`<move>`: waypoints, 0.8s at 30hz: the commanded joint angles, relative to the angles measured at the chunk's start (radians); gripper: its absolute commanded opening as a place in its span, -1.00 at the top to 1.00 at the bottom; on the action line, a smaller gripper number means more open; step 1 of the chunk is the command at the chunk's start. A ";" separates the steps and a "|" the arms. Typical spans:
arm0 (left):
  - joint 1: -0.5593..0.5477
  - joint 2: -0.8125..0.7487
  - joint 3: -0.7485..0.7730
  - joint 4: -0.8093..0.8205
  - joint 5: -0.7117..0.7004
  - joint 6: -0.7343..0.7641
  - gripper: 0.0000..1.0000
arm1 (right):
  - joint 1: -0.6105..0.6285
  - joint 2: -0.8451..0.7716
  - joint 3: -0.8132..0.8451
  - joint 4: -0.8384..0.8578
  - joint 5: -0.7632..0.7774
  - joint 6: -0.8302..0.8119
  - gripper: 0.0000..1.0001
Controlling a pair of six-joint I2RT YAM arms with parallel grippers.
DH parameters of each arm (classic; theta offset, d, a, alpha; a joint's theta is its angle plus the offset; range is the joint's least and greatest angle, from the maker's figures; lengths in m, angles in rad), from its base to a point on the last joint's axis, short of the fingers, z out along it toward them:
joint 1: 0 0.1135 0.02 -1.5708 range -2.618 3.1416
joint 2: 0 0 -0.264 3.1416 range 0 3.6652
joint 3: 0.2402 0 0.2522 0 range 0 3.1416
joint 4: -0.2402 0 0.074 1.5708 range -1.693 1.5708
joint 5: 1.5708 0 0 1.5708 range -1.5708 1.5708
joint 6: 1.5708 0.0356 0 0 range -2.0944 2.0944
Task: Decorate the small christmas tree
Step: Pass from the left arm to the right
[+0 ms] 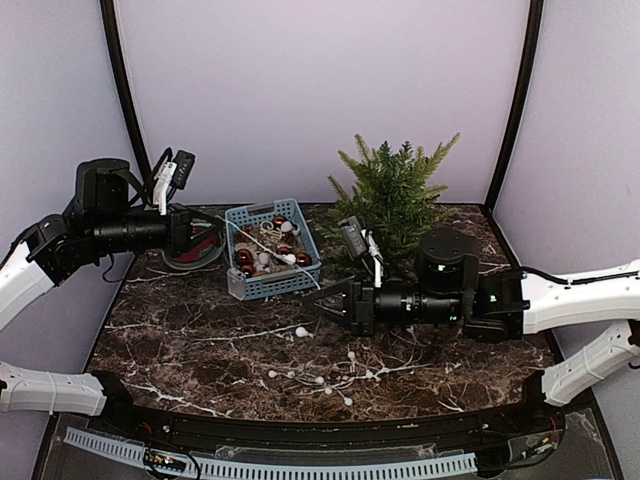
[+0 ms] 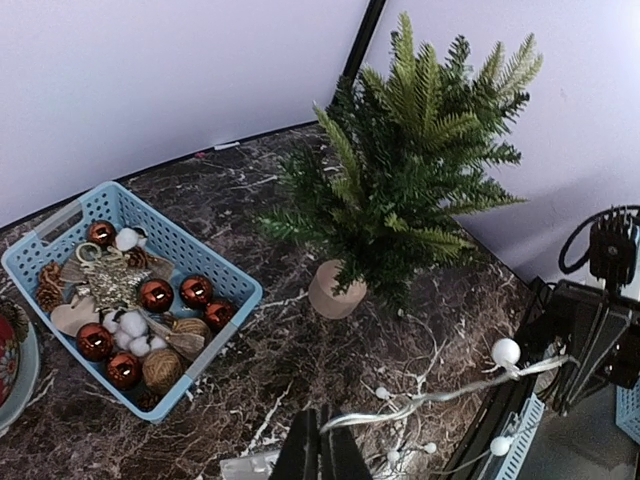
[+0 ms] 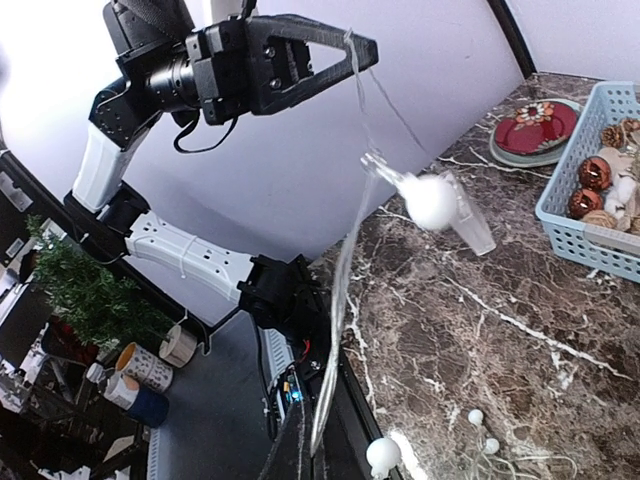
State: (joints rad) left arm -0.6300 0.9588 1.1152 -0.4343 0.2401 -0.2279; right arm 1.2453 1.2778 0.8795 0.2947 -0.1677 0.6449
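1. Left wrist view: the left tool (image 2: 320, 450) is closed, its fingers pinching the clear wire of the light string (image 2: 505, 351). The string carries round white bulbs and leads off to the right.
2. Right wrist view: the right tool (image 3: 297, 445) is also closed on this wire. The strand rises from it to the left tool held high above, and one bulb hangs on the span between them. Farther off, a red-patterned plate (image 3: 535, 128) lies just beside the end of the blue basket (image 1: 280, 283).
3. Top external view: the left tool is raised at the left rear of the table (image 1: 180, 340), above the plate. The right tool sits lower, near the middle, pointing left, just off the basket's near right corner. The taut strand crosses over the basket.
4. The rest of the light string lies loose on the dark marbled table in front of the right arm, its bulbs scattered.
5. The basket holds glossy red-brown balls, white cotton balls, pine cones, a twine ball and a wooden heart.
6. The small christmas tree (image 1: 392, 195) stands upright on its pale wooden base (image 2: 335, 291) at the rear of the table, right of the basket and behind the right arm.
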 commanded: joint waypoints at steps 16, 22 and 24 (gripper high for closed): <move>-0.071 -0.007 -0.438 0.204 0.145 -0.064 0.10 | -0.016 0.143 0.189 -0.273 0.221 0.023 1.00; -0.136 -0.010 -0.424 0.291 0.135 -0.052 -0.51 | -0.020 0.157 0.198 -0.289 0.174 0.003 1.00; -0.160 -0.012 -0.412 0.328 0.125 -0.042 -0.66 | -0.021 0.146 0.195 -0.291 0.172 -0.004 1.00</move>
State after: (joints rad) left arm -0.7551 0.9588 0.6819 -0.2134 0.3817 -0.2844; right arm 1.2293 1.4384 1.0370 -0.0093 0.0227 0.6586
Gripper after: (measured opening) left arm 0.788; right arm 0.017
